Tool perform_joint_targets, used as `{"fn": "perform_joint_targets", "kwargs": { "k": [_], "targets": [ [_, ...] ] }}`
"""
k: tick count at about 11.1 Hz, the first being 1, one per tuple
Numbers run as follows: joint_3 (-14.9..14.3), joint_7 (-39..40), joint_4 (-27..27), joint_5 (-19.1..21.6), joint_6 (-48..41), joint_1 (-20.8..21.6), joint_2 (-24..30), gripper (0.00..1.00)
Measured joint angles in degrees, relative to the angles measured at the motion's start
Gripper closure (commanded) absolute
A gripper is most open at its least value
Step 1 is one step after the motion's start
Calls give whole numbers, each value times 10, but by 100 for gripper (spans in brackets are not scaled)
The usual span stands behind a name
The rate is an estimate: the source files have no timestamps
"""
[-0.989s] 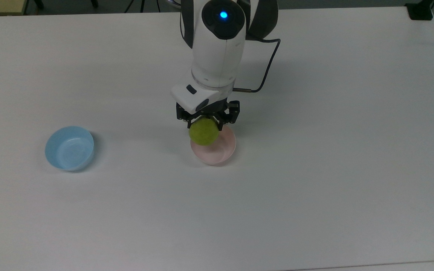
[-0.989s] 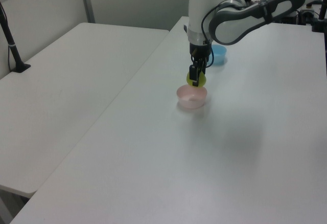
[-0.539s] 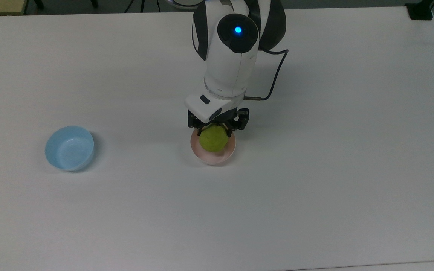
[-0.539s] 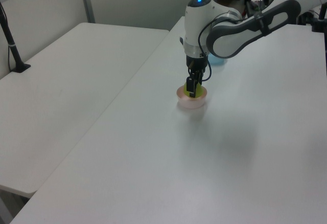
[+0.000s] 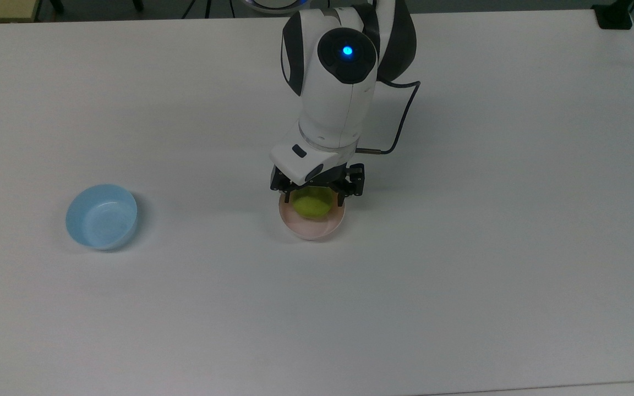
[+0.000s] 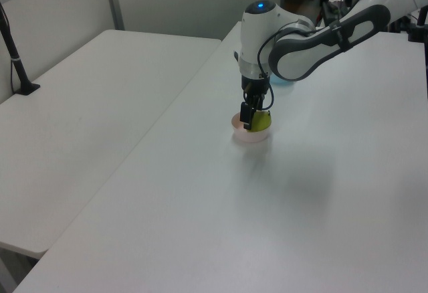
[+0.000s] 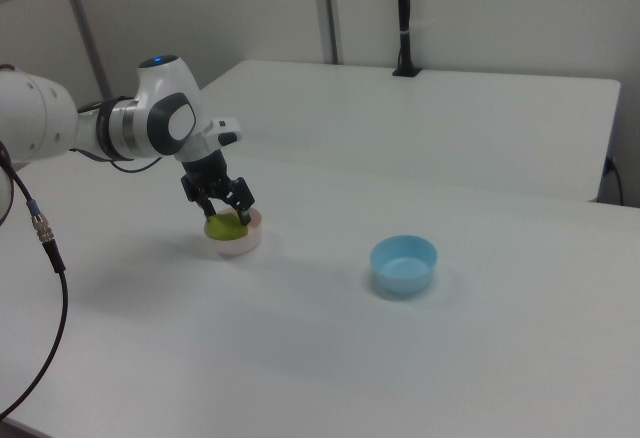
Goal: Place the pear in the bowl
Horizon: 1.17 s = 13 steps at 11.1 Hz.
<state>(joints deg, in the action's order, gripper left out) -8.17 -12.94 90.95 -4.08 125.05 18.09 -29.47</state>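
Note:
The yellow-green pear (image 5: 312, 205) lies inside the pale pink bowl (image 5: 311, 234), near the middle of the white table. My gripper (image 5: 315, 192) hangs straight down over the bowl, open, its fingers spread to either side of the pear and apart from it. The right view shows the pear (image 7: 226, 227) resting low in the bowl (image 7: 240, 249) under the spread gripper (image 7: 222, 208). In the left view the pear (image 6: 261, 124) peeks out of the bowl (image 6: 251, 137) beside the gripper (image 6: 249, 120).
A light blue bowl (image 5: 101, 216) stands by itself far toward the top view's left, also seen as the blue bowl (image 7: 404, 264) in the right view. A black cable (image 5: 399, 126) loops off the arm's wrist. A second white table (image 6: 87, 106) adjoins this one.
The gripper carried the pear from beside the bowl's rim to over its middle and came down. The fingers have parted and the pear now sits lower, inside the bowl.

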Motion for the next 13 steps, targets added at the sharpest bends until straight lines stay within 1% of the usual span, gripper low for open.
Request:
{"fn": "perform_joint_targets", "kwargs": {
  "k": [4,5,7,9,10,12,13],
  "targets": [
    [-6,-3,-6,0,-6,-7,9,0],
    [-10,-3,-14,0,-25,-11,19,0],
    [-13,6,-31,0,-91,-36,62,0],
    [-14,51,-33,0,-157,-79,115,0],
    [-14,61,-31,0,-202,-99,143,0],
    [-14,61,-29,0,-266,-104,173,0],
    [-14,61,-22,0,-280,-106,190,0]
  ]
}}
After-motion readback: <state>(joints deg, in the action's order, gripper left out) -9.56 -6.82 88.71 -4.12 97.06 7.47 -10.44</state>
